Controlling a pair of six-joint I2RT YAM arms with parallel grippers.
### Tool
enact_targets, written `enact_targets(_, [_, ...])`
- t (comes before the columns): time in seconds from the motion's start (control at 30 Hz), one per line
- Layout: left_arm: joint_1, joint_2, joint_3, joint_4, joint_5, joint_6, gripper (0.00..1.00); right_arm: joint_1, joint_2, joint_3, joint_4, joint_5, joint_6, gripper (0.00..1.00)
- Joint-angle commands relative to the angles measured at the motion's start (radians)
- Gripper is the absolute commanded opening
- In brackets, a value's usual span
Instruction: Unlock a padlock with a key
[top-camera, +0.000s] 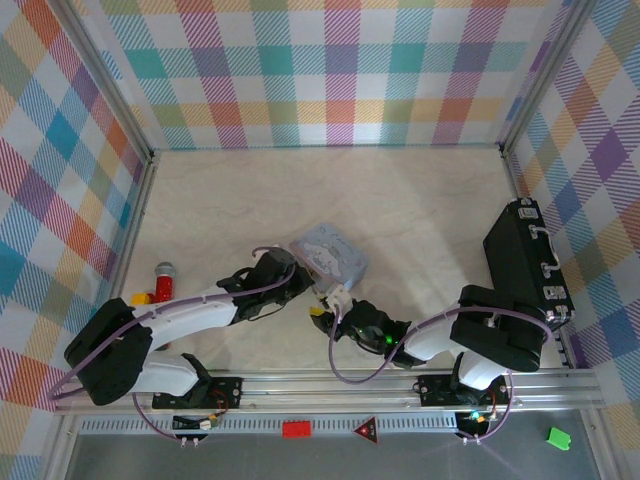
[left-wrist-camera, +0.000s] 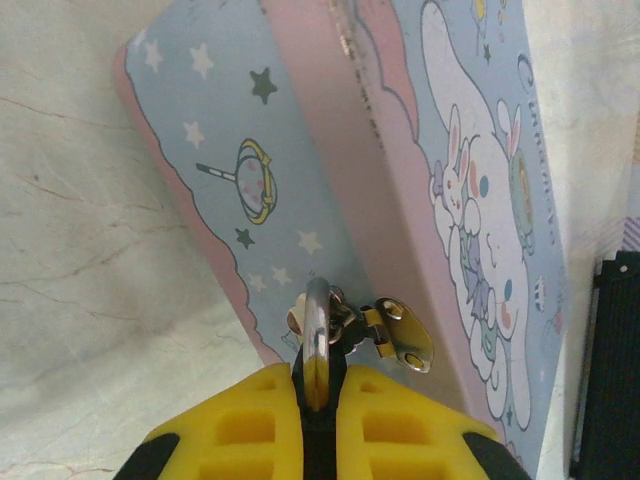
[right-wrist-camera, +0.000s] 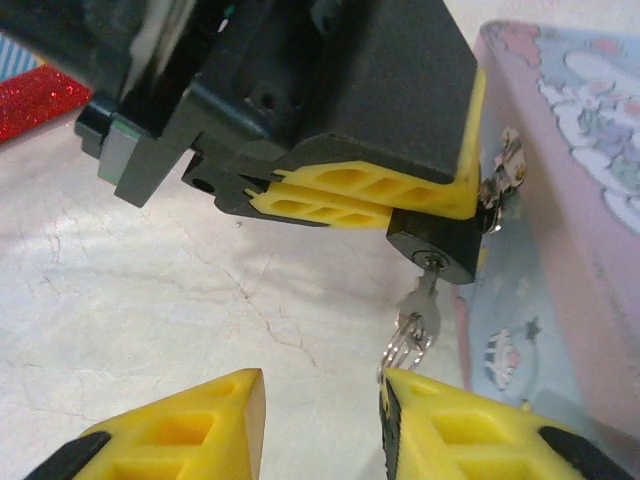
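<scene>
The left claw (right-wrist-camera: 345, 195) is clamped on the padlock (right-wrist-camera: 435, 252), which sits just off the edge of the tin (left-wrist-camera: 250, 130) with its keyhole facing the right claw (right-wrist-camera: 320, 385). In the left wrist view the shackle (left-wrist-camera: 318, 318) rises between the yellow fingers (left-wrist-camera: 250, 420) and seems to run through the tin's clasp (left-wrist-camera: 400, 335). The key (right-wrist-camera: 428, 288) is seated in the keyhole, its ring (right-wrist-camera: 405, 345) hanging below. The right claw is partly open and holds nothing. The ring lies against the inner edge of one finger (right-wrist-camera: 470, 430), not midway in the gap. I judge that the turn is the step in hand, and that the off-centre line-up is the main risk: closing from here could shove the key sideways, bending it or levering it out. Pinching only the loose ring would give no twist. A hard twist could also roll the small lock body in the left claw's grip, or drag the tin across the bench (left-wrist-camera: 80, 250) by its clasp.
</scene>
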Motion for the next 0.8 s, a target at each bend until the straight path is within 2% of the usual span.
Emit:
enact_targets(0.0, [0.030, -0.037, -0.024, -0.033, -0.037, -0.063, 0.00, 0.009, 0.000, 0.056, 0.000, 0.008, -0.216, 0.34])
enact_targets(0.13, [0.035, -0.032, -0.033, -0.011, -0.012, -0.068, 0.00, 0.009, 0.120, 0.058, 0.147, 0.034, -0.263, 0.32])
enact_targets(0.43, [0.035, -0.071, -0.052, -0.023, -0.002, -0.077, 0.00, 0.008, 0.278, 0.109, 0.289, 0.137, -0.266, 0.23])
enact_targets(0.77, [0.033, -0.085, -0.066, -0.013, 0.006, -0.088, 0.00, 0.009, 0.322, 0.145, 0.255, 0.196, -0.235, 0.20])
